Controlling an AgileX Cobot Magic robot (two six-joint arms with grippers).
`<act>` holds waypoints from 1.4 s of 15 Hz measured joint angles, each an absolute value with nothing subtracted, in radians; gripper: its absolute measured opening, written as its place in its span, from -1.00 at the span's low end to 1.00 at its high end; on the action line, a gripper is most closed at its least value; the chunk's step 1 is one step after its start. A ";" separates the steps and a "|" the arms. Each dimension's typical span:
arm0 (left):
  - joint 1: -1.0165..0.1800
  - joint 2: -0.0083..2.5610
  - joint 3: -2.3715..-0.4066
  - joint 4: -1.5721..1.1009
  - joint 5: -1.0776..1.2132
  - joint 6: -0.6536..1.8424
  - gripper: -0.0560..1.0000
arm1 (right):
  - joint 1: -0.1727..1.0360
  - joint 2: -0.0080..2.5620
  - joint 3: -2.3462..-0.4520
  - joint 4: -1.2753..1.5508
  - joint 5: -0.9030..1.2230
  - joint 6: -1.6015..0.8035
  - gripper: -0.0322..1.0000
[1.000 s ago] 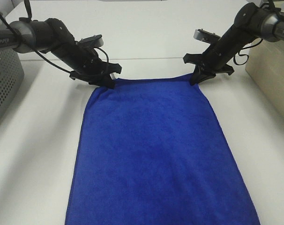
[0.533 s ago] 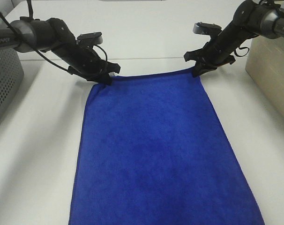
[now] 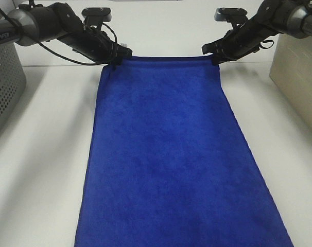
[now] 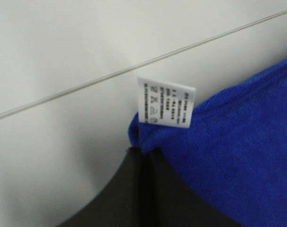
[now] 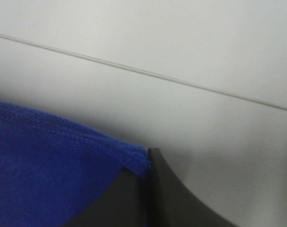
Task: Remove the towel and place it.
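The towel (image 3: pixel 171 154) is a large deep-blue cloth stretched down the middle of the white table, its near end running out of the exterior view. My left gripper (image 3: pixel 116 58) is shut on its far left corner, where a small white tag (image 4: pixel 165 101) sticks up beside the pinched blue fabric (image 4: pixel 238 142). On the other side, my right gripper (image 3: pixel 215 57) is shut on the far right corner (image 5: pixel 134 158). Both corners are held up above the table, with the far edge taut between them.
A grey perforated basket (image 3: pixel 4 92) stands at the left edge of the table (image 3: pixel 42 154). A beige box (image 3: pixel 297 77) stands at the right edge. A thin seam line (image 4: pixel 86 85) crosses the table surface behind the towel.
Both grippers have risen and moved toward the far side, carrying the towel's far corners with them. The far edge is now taut and the cloth has slid farther away.
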State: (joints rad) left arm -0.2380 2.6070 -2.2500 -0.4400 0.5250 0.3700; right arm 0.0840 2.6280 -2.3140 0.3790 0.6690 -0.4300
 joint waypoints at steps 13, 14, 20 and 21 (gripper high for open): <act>-0.285 2.668 -2.250 -0.399 0.183 0.469 -0.86 | 0.087 2.650 -2.314 0.342 0.473 -0.458 -0.91; -0.285 2.673 -2.250 -0.398 0.178 0.469 -0.86 | 0.087 2.654 -2.314 0.342 0.470 -0.458 -0.91; -0.294 2.718 -2.250 -0.383 0.078 0.473 -0.86 | 0.088 2.688 -2.314 0.343 0.405 -0.458 -0.91; -0.302 2.728 -2.250 -0.365 0.055 0.473 -0.85 | 0.088 2.691 -2.314 0.343 0.388 -0.458 -0.91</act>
State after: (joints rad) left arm -0.3020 2.7280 -2.2500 -0.3650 0.0550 0.4730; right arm 0.0880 2.6910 -2.3140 0.3430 0.3880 -0.4580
